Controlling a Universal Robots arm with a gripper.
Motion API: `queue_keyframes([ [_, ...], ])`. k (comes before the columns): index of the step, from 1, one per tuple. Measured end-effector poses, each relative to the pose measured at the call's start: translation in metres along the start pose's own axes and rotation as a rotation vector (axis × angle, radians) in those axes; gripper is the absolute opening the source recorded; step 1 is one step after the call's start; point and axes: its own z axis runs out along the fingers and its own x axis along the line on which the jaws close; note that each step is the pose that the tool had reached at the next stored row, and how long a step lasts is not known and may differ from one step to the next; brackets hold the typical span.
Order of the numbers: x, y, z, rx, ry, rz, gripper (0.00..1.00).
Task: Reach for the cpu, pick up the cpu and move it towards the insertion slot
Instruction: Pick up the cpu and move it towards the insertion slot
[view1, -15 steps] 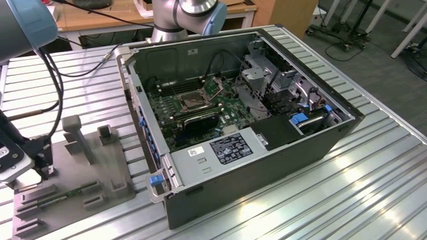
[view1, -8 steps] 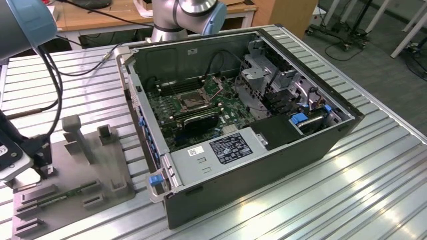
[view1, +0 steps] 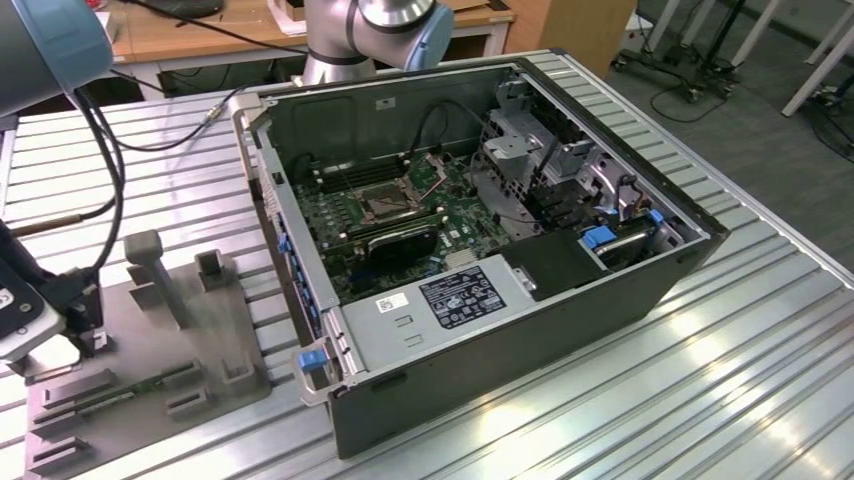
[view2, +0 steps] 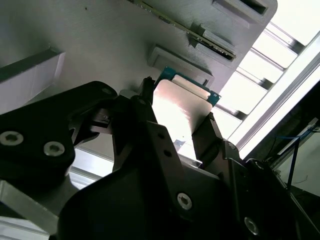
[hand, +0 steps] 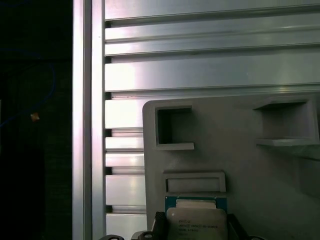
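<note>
"Second wrist view: what did the cpu (view2: 182, 112) look like?" asked the first.

"A flat square chip. Its top was a smooth silvery plate that glared under the light, with a thin green-blue rim showing at the corners. The gripper (view2: 177, 106) had its black fingers (view2: 214, 137) drawn in against two opposite edges, with the chip pinched between them."

"Lifted?"

"I could not tell. It sat over the matte grey plastic tray (view2: 100, 45). In the first wrist view it was just beside a small raised rectangular frame (hand: 195, 182)."

"Which way did it point?"

"Its broad face was turned toward the wrist cameras. Being square, it had no long axis. In the first wrist view its edges ran square with the tray's box-shaped recesses (hand: 172, 130)."

"And around it?"

"A long narrow green memory stick (view2: 186, 27) lay in the tray nearby. Under the tray ran the ribbed aluminium table (hand: 200, 65), bright slats with dark grooves between them. In the exterior view the tray lay at the exterior view's left, near side, and the gripper stood over it. The insertion slot (view1: 380, 203), a silver frame around a dark centre, sat on the green motherboard (view1: 327, 225) inside the open computer case (view1: 534, 330), well apart to the right. The case's left wall (view1: 271, 220) rose between tray and slot."
</note>
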Motion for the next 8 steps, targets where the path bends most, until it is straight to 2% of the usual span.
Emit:
queue_keyframes([
  [8, 0.0, 0.0, -0.0028, -0.0001, -0.0001, 0.0, 0.55],
])
